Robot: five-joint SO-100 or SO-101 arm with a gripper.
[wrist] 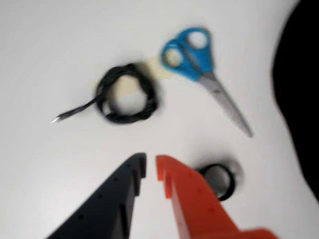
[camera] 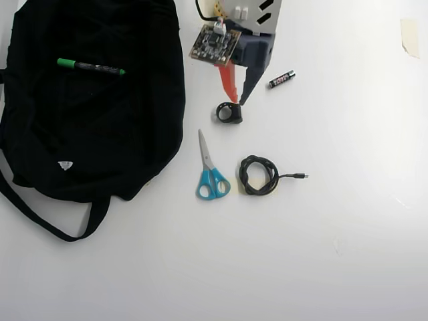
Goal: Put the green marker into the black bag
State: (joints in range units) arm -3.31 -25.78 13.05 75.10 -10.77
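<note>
In the overhead view the green marker (camera: 90,67) lies flat on top of the black bag (camera: 100,127), at the bag's upper left. The bag fills the left side there, with its strap trailing toward the bottom left. My gripper (camera: 237,100) hangs well to the right of the bag, over the table, beside a small black ring (camera: 229,112). In the wrist view the gripper (wrist: 151,164) has its black and orange fingers almost together with nothing between them. The bag (wrist: 301,84) shows only as a dark mass at the right edge, and the marker is out of that view.
Blue-handled scissors (camera: 210,175) (wrist: 199,59), a coiled black cable (camera: 259,175) (wrist: 127,94) and a short black battery (camera: 281,79) lie on the white table. The black ring (wrist: 219,180) sits just right of the orange finger. A beige tape scrap (camera: 409,37) is at the top right.
</note>
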